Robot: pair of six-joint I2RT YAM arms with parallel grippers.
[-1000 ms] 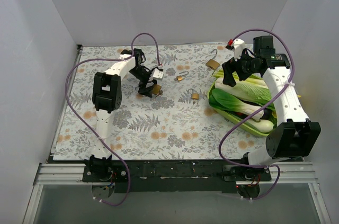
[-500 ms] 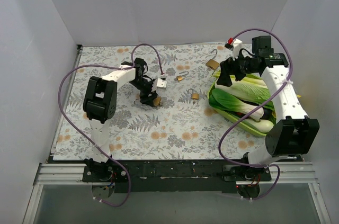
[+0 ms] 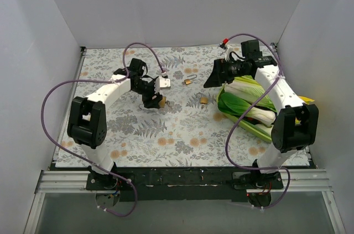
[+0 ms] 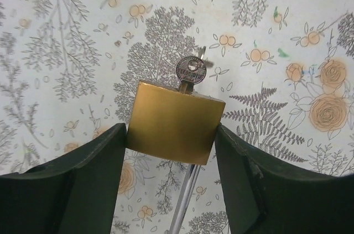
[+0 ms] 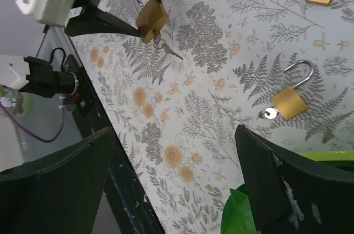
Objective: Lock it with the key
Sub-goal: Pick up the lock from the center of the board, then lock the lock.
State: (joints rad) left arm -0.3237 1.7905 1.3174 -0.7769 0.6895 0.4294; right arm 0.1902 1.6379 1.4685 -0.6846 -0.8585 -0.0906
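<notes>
The left gripper is seen with its jaws clamped on the two edges of the brass padlock, held over the table. The key is seated in the far face, shaft pointing away from the jaws. The right gripper is spread wide and empty, well apart to the right. Open table lies between, with loose padlocks lying closer to the right arm.
</notes>
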